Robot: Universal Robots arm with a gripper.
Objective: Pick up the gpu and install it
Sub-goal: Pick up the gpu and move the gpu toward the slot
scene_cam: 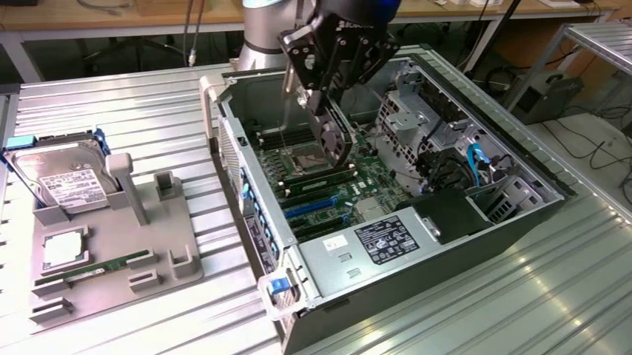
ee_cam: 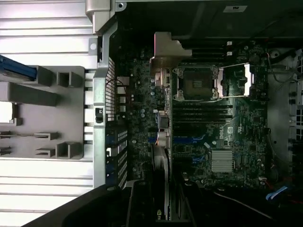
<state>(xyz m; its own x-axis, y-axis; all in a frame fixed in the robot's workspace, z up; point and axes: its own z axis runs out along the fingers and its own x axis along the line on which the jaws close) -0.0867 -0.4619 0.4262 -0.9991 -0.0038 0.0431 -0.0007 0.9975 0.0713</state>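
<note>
My gripper hangs over the open computer case and is shut on the gpu, a slim dark card held on edge above the motherboard. In the wrist view the gpu shows edge-on, running from my gripper out to its silvery bracket, which appears close to the CPU socket. The card hovers above the board, apart from the blue expansion slots.
A grey holder tray on the exterior view's left carries a silver hard drive and a green memory stick. Inside the case are the open CPU socket, a drive cage and blue cables.
</note>
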